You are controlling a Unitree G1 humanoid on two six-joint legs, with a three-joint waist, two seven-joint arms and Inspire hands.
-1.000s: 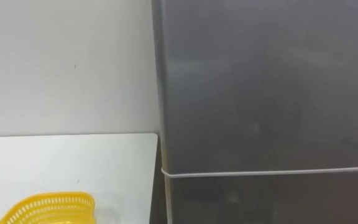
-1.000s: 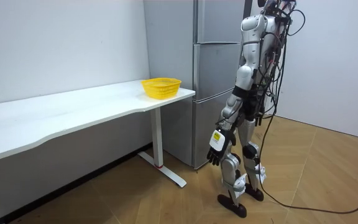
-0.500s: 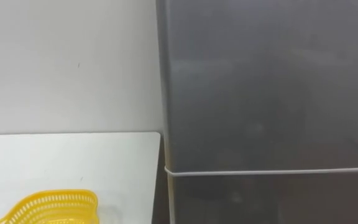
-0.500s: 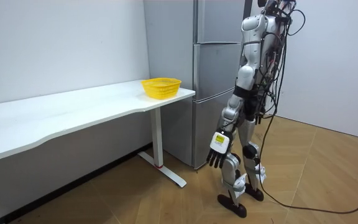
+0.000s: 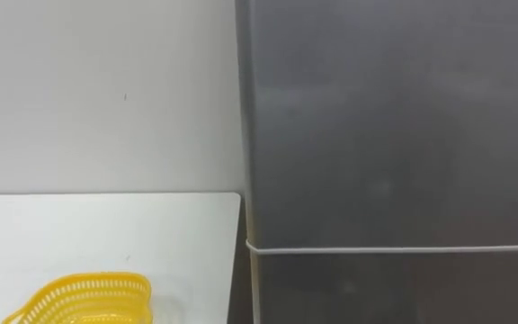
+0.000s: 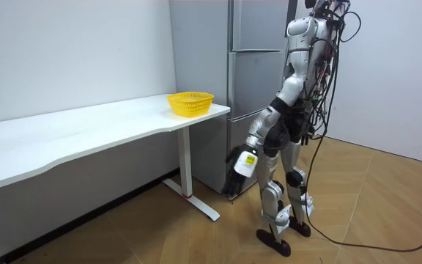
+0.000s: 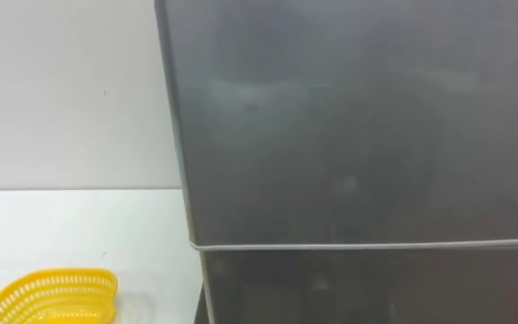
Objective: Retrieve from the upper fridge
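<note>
A long white table (image 6: 86, 132) runs along the wall from the lower left of the room view to its middle, standing on a wooden floor (image 6: 196, 238). A yellow mesh basket (image 6: 190, 103) sits upright on its far end, near the corner.

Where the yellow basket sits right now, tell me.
In the left eye view the yellow basket sits at lower left on the white table, near the table's end beside the grey fridge.
</note>
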